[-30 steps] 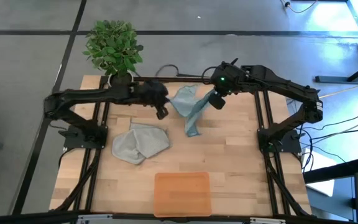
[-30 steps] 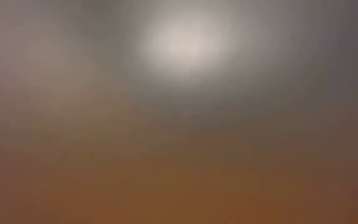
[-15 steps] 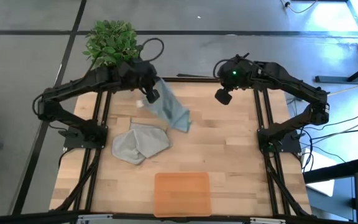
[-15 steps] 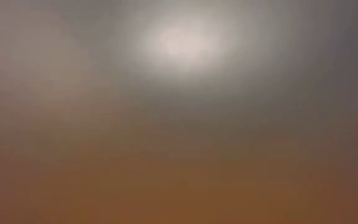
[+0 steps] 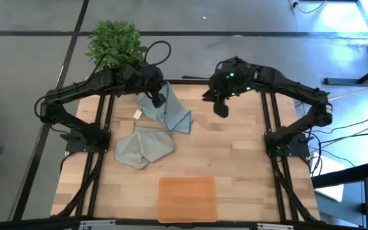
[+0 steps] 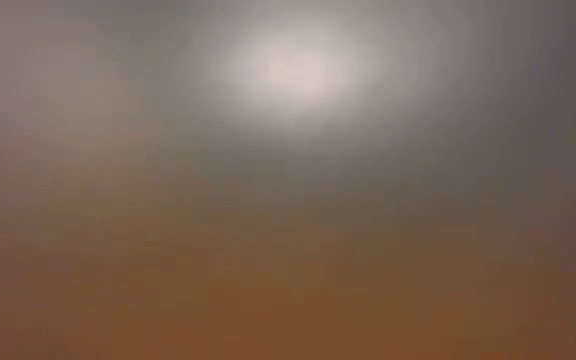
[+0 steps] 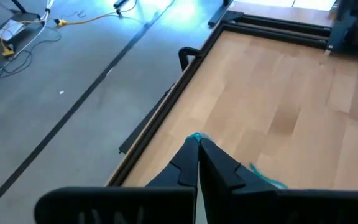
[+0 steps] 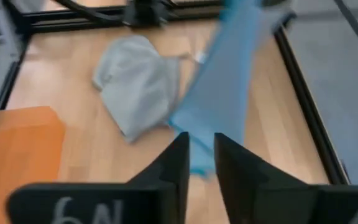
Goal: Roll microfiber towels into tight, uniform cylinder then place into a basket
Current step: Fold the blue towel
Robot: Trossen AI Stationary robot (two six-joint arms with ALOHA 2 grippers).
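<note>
We are at the spreading-out step, well before any rolling. Our left gripper (image 5: 159, 99) is up over the far-left part of the table (image 5: 235, 160), its fingers pressed together on an upper corner of the blue towel (image 5: 168, 115). The left wrist view shows a sliver of teal cloth caught right at the shut fingertips. The blue towel hangs down from that pinch, and its lower part seems to trail onto the wood, just far of the grey towel (image 5: 143, 146).

Our right gripper (image 5: 221, 107) is over the far-middle of the table, to the right of the blue towel and clear of it. In its own wrist view the two fingers stand a little apart with nothing between them, and the blue towel hangs farther off, beyond them.

The grey towel lies crumpled and folded over itself at left of centre, untouched. The basket (image 5: 187, 199) sits at the near edge in the middle, with nothing in it. A potted plant (image 5: 115, 48) stands at the far-left corner.

Next, as we judge it, our right gripper needs to reach left and take a free corner of the hanging blue towel, so the two arms can stretch it flat on open wood. The risk is catching a bunched fold instead of a single corner.
</note>
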